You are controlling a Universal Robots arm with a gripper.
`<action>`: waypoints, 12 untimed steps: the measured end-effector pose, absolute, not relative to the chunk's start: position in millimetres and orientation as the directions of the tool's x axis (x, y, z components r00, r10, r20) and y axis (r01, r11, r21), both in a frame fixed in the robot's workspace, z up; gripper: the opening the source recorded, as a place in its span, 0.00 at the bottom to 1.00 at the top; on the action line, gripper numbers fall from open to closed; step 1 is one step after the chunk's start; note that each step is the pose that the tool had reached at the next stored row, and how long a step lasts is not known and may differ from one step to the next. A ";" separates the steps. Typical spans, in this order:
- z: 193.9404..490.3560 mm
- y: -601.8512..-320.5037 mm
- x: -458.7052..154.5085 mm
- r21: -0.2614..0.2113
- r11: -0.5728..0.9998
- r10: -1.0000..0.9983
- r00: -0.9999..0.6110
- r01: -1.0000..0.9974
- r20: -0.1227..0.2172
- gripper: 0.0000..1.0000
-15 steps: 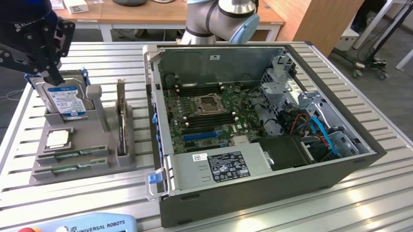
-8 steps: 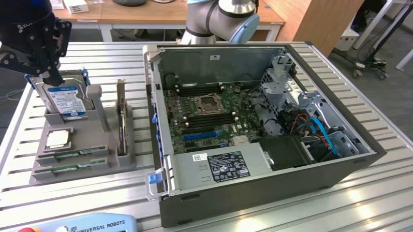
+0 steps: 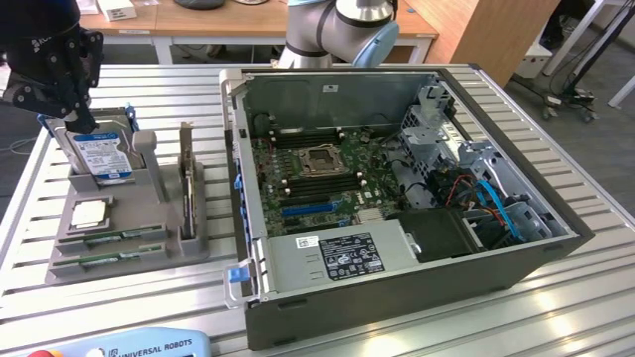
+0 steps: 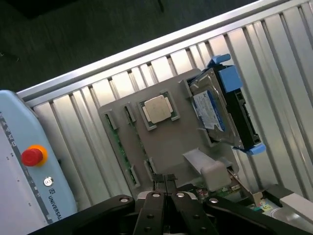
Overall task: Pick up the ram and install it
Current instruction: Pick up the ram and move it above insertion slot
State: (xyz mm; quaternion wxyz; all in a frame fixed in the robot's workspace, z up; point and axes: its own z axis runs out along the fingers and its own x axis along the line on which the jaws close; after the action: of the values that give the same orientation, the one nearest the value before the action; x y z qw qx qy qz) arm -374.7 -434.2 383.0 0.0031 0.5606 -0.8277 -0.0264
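Observation:
Two green ram sticks [image 3: 111,238] [image 3: 109,258] lie in slots along the front of a grey holder tray [image 3: 149,223] on the exterior view's left. In the wrist view the same sticks [image 4: 116,142] lie along the tray's edge. My gripper [image 3: 85,119] hangs above the tray's middle, in front of the hard drive [image 3: 100,155]. Its fingers [image 4: 160,188] are shut together with nothing between them, well above the tray. The open computer case [image 3: 397,186] with its motherboard [image 3: 317,167] sits to the right of the tray.
A silver processor chip [image 4: 157,108] rests on the tray, with a dark expansion card [image 3: 187,178] standing on edge beside it. A teach pendant [image 3: 129,346] with a red stop button [image 4: 32,155] lies at the table's front. The table [image 3: 585,297] is ribbed metal.

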 end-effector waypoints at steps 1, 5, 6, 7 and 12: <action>382.8 -434.1 -374.7 0.047 0.353 -0.935 -0.355 -0.934 -0.025 0.10; 381.9 -434.2 -374.6 0.047 0.284 -0.958 -0.285 -0.958 -0.024 0.10; 381.7 -434.2 -374.6 0.047 0.266 -0.963 -0.268 -0.963 -0.025 0.10; 381.5 -434.2 -374.6 0.047 0.249 -0.968 -0.250 -0.967 -0.025 0.10; 380.9 -434.2 -374.7 0.047 0.168 -0.985 -0.170 -0.985 -0.024 0.10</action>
State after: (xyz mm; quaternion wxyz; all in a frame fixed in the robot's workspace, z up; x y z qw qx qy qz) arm -374.7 -434.2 380.9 0.0059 0.6443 -0.7643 -0.0260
